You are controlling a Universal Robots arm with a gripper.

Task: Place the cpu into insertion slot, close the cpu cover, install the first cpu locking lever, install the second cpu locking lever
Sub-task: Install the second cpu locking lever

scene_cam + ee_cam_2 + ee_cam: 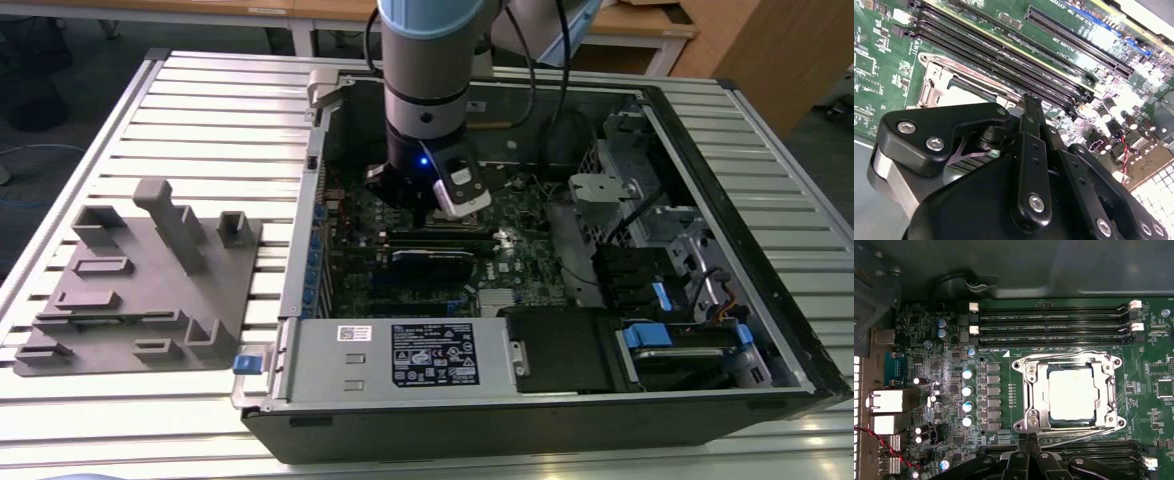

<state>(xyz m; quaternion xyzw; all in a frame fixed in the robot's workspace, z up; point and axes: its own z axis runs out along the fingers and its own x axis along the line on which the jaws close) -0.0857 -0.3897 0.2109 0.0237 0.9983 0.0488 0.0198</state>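
Silvery-tan metal top of the small square cpu [1072, 392] shows seated in the square, shiny-rimmed insertion slot [1029, 390] on the green motherboard [999, 365], in the first wrist view. The thin silver cpu cover [1040, 390], a metal frame with a window through its middle, lies flat down around the chip, which shows through that window. Thin silver wire levers run along the socket's edges; whether they are latched I cannot tell.

Long narrow black memory slots [1054, 322] lie just beside the socket on one side, and another set sits on the opposite side, beneath the tool.

The black gripper [1030, 442] hangs just beside the socket's edge, over those nearer slots. Its slim fingers [1030, 107] stand pressed together with no gap between them, and nothing is held. In the second wrist view the tip points at the socket's metal rim; whether it touches the rim I cannot tell.

In the exterior view the arm [427, 80] reaches down into an open black computer case [747, 250] lying on a slatted metal table [200, 110]. A grey moulded fixture [140, 290] sits well apart on the exterior view's left.
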